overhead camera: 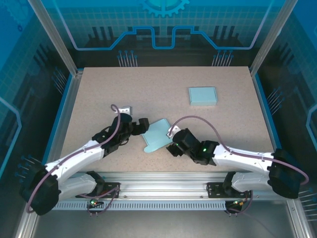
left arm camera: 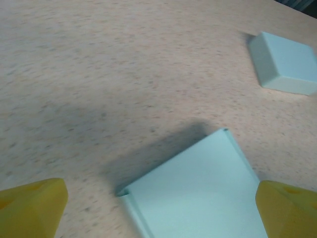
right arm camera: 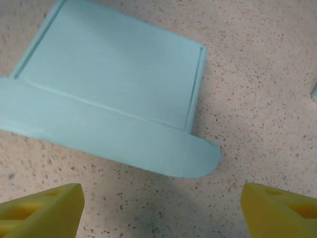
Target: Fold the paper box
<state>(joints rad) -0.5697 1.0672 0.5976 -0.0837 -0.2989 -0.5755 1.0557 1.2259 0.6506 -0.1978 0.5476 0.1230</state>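
The paper box [overhead camera: 157, 135] is a pale blue flat sheet lying on the speckled table, low in the middle, between the two grippers. My left gripper [overhead camera: 142, 127] is at its left edge, and its yellow fingers [left arm camera: 30, 206] stand wide open either side of the sheet [left arm camera: 198, 193] with nothing gripped. My right gripper [overhead camera: 173, 145] is at the sheet's near right corner, also open. In the right wrist view the sheet [right arm camera: 114, 74] shows raised side folds and a rounded flap [right arm camera: 148, 144] pointing toward the open fingers [right arm camera: 42, 210], which hang over bare table just short of it.
A finished, closed pale blue box [overhead camera: 202, 95] sits at the back right of the table, and appears far right in the left wrist view [left arm camera: 285, 64]. A metal rail [overhead camera: 163, 174] runs along the near edge. Blue walls and frame posts enclose the table.
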